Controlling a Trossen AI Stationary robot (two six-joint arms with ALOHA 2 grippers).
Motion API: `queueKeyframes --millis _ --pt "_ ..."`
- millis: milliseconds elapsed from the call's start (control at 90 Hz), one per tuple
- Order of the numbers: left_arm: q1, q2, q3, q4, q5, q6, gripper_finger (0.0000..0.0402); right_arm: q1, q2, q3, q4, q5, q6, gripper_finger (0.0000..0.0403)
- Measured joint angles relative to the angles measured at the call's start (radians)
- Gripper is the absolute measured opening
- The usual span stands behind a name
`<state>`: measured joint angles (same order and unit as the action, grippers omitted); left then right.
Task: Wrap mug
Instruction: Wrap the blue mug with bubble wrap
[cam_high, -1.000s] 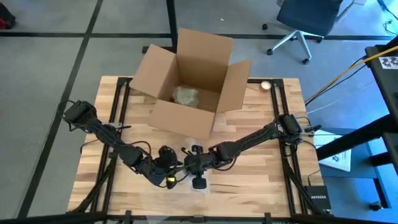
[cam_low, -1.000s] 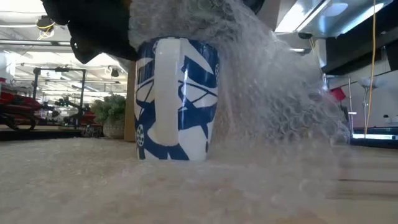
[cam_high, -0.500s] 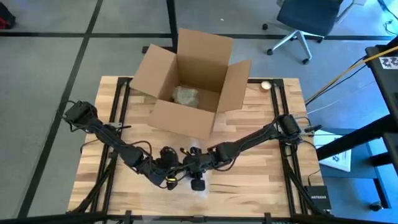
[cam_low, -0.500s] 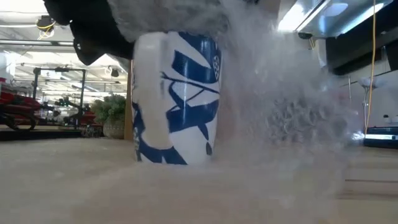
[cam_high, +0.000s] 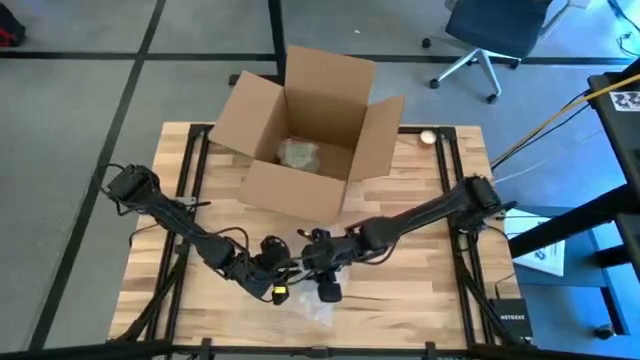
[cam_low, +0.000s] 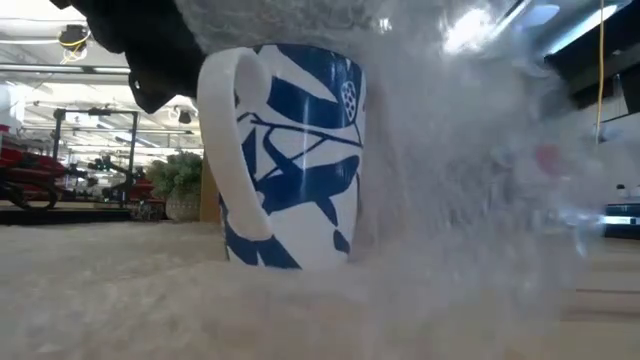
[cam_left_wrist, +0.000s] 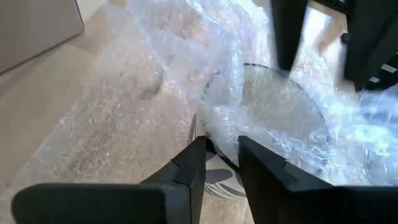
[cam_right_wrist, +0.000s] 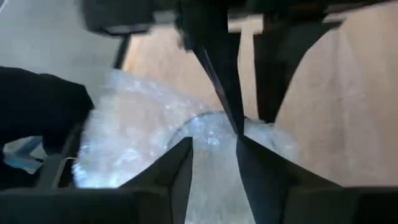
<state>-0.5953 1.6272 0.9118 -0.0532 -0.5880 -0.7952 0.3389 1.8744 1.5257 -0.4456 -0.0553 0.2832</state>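
At the table's near edge, about six o'clock from the open cardboard box (cam_high: 305, 130), a white mug with blue leaf patterns (cam_low: 285, 155) stands upright on a sheet of bubble wrap (cam_low: 470, 200), which rises over its rim and falls away on the side opposite the handle. The two dark arms meet over it. The left gripper (cam_left_wrist: 219, 158), reaching in from the mug's nine o'clock side, has its fingers close together, pinching the wrap at the mug's rim. The right gripper (cam_right_wrist: 214, 152), coming from three o'clock, is also above the mug, its fingers narrowly apart with a fold of wrap between them; whether they press on it I cannot tell. Inside the box, at twelve o'clock on the wooden table (cam_high: 430, 290), lies a pale wrapped bundle (cam_high: 298, 153). A small round pale object (cam_high: 427, 137) sits near the table's far right corner.
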Motion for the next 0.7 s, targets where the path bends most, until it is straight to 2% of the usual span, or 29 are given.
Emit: queueKeyframes --millis 211,333,444,522,700 --pt "0.0 0.0 -0.001 -0.004 0.0 0.002 0.0076 0.014 -0.076 0.0 -0.255 -0.005 0.007 0.0113" --pt "0.0 0.001 -0.001 -0.005 0.0 0.002 0.0076 0.051 -0.075 -0.011 -0.443 0.046 0.062 0.0113" --pt "0.0 0.001 -0.002 -0.006 0.0 0.001 0.0076 0.1 -0.075 -0.066 -0.538 0.108 0.134 0.0113" --pt "0.0 0.001 -0.002 -0.007 0.0 0.0 0.0076 0.135 -0.074 -0.116 -0.522 0.189 0.162 0.0112" --pt "0.0 0.002 -0.003 -0.006 0.0 -0.003 0.0076 0.176 -0.072 -0.201 -0.302 0.365 0.147 0.0112"
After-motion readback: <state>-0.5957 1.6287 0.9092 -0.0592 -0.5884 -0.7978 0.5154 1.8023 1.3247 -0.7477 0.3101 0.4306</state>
